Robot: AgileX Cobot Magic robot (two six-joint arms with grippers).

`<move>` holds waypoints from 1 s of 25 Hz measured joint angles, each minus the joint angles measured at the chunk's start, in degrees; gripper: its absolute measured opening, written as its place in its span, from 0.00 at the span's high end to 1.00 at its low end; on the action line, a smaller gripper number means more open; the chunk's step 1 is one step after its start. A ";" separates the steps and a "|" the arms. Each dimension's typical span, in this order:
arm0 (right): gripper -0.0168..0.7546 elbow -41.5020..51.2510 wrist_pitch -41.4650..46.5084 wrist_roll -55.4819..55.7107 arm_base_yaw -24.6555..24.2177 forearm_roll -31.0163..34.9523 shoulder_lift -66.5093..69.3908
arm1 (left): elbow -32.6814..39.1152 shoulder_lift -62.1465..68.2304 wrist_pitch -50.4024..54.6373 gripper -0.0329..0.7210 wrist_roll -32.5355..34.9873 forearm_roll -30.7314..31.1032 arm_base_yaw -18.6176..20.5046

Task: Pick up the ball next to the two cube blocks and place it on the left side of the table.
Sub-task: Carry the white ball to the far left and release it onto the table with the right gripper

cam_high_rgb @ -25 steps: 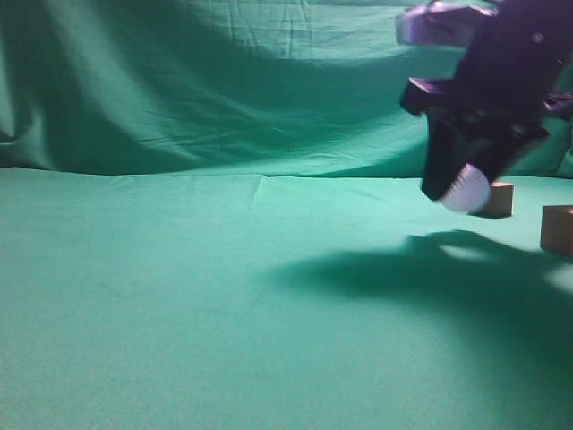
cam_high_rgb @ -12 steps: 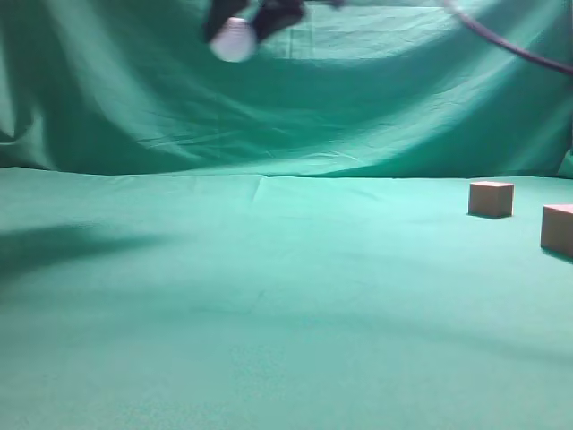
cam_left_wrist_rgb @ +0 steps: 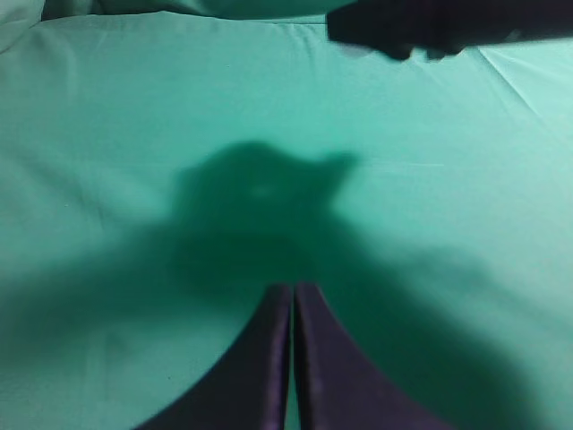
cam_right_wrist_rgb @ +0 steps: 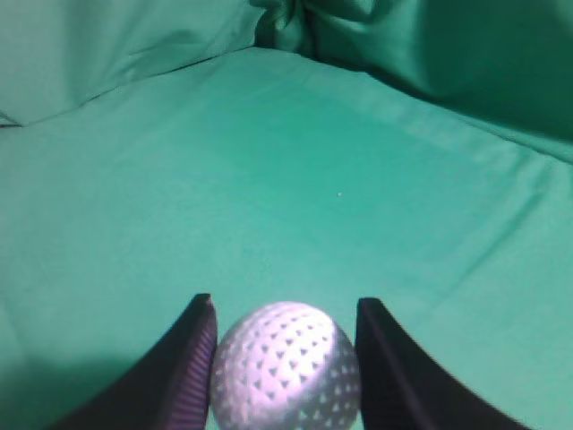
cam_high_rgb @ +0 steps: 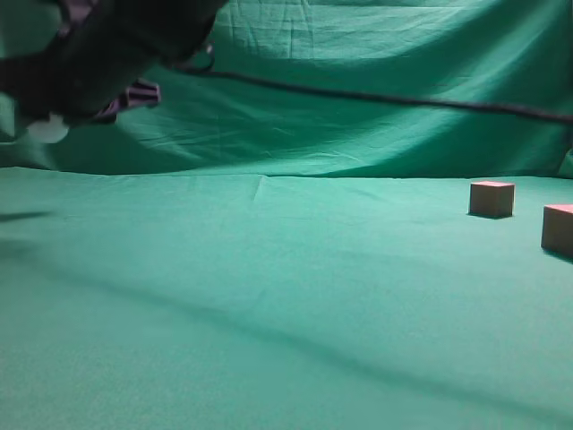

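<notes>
The white dimpled ball [cam_right_wrist_rgb: 286, 367] sits between the two dark fingers of my right gripper [cam_right_wrist_rgb: 285, 354], which is shut on it, well above the green table [cam_right_wrist_rgb: 295, 179]. In the exterior view this gripper [cam_high_rgb: 45, 124] has reached across to the far left, and the ball [cam_high_rgb: 47, 131] shows at its tip above the table's left side. The two cube blocks [cam_high_rgb: 491, 198] [cam_high_rgb: 558, 228] stand on the table at the far right. My left gripper [cam_left_wrist_rgb: 293, 296] is shut and empty above bare cloth.
A black cable [cam_high_rgb: 376, 97] runs from the right arm across the green backdrop. A dark part of the other arm [cam_left_wrist_rgb: 448, 22] crosses the top of the left wrist view. Green cloth [cam_high_rgb: 269, 296] lies between the cubes and the left side.
My right gripper has carried the ball from beside the cubes at the right, up and across to the far left, then lower. The cubes have not moved.
</notes>
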 joint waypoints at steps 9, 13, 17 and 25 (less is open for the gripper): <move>0.57 -2.99 -3.51 0.00 1.13 -0.59 6.75 | 0.00 0.00 0.00 0.96 0.00 0.00 0.00; 0.57 -2.99 -3.65 0.00 1.13 -0.68 6.75 | 0.00 0.00 0.00 0.96 0.00 0.00 0.00; 0.34 -2.99 -3.65 0.00 1.13 -0.68 6.75 | 0.00 0.00 0.00 0.96 0.00 0.00 0.00; 0.14 -2.99 2.22 -2.87 0.63 -0.72 2.64 | 0.00 0.00 0.00 0.96 0.00 0.00 0.00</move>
